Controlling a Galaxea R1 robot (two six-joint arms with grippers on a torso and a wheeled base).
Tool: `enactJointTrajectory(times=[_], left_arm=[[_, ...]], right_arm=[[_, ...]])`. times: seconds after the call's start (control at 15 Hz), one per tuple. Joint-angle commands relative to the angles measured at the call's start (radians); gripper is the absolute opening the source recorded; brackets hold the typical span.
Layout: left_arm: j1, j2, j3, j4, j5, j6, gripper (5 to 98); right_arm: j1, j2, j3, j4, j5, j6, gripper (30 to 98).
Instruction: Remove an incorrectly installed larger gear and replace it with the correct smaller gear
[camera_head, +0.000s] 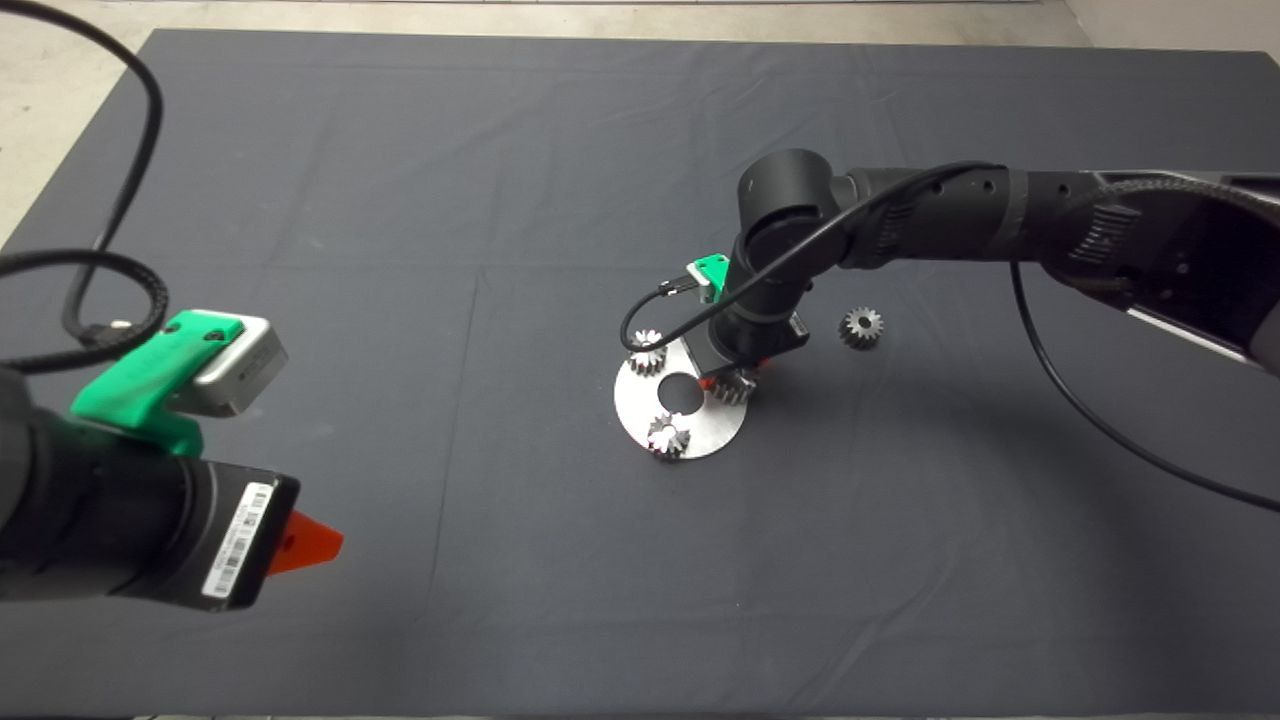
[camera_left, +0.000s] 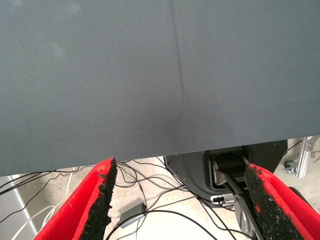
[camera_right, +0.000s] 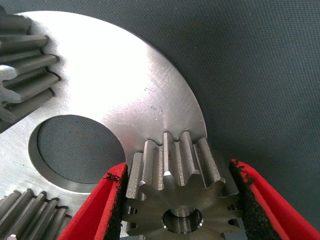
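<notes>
Right gripper (camera_head: 733, 383), green with two red fingers, stands over the round silver steel plate (camera_head: 715, 430) near the middle of the dark grey mat (camera_head: 500, 200). Its black pads (camera_right: 116, 210) are on both sides of a gear at the plate's 3 o'clock edge and grasp it: one pad touches the teeth, the other is at least just beside them. This dark grey steel gear (camera_right: 177, 197) has straight teeth and a round centre hole, and it is the larger gear. Its teeth are broad, with shiny worn edges, and it sits upright on the plate next to the plate's big round centre hole (camera_right: 75, 150).

Two small grey steel pinions are also on the plate. One pinion (camera_head: 648, 351) is at about 10 o'clock and the second pinion (camera_head: 668, 436) is at about 6 o'clock. From the wrist camera only their teeth show at the border.

A small grey steel toothed gear with a centre hole, the smaller gear (camera_head: 861, 327), lies alone on the mat, at 2 o'clock from the plate and near it, not touching.

Left gripper (camera_left: 180, 210) waits at the 8 o'clock edge of the mat, its fingers released and wide apart, holding nothing. Beyond the mat edge, black cables (camera_left: 150, 195) lie on the floor.
</notes>
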Motion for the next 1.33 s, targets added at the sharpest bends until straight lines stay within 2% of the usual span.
enactJointTrajectory(times=[0.0, 0.33, 0.47, 0.6, 0.73, 0.87, 1.13, 1.27], left_arm=[[-0.017, 0.001, 0.012, -0.005, 0.009, 0.002, 64.2], [-0.017, 0.002, 0.011, -0.002, 0.009, 0.002, 64.2], [-0.017, 0.004, 0.012, 0.01, 0.006, 0.0, 64.2], [-0.017, 0.005, 0.012, 0.013, 0.005, -0.001, 64.2], [-0.017, 0.005, 0.012, 0.014, 0.003, -0.001, 64.2], [-0.017, 0.004, 0.012, 0.014, 0.005, -0.001, 64.2], [-0.017, 0.005, 0.012, 0.014, 0.005, -0.001, 64.2], [-0.017, 0.013, 0.011, 0.02, 0.002, -0.003, 64.2]], right_arm=[[0.032, -0.001, 0.012, -0.027, -0.049, 0.008, 50.6], [0.109, 0.003, 0.024, -0.023, -0.051, 0.012, 48.9], [0.152, 0.02, 0.005, 0.024, -0.052, 0.012, 47.9], [0.16, 0.018, -0.055, 0.045, -0.06, 0.01, 47.6], [0.16, 0.008, -0.054, 0.043, -0.061, 0.009, 47.6], [0.159, -0.026, -0.058, 0.04, -0.061, 0.006, 47.6], [0.139, -0.171, -0.056, 0.036, -0.061, -0.025, 47.6], [0.137, -0.216, -0.051, 0.036, -0.061, -0.044, 47.6]])
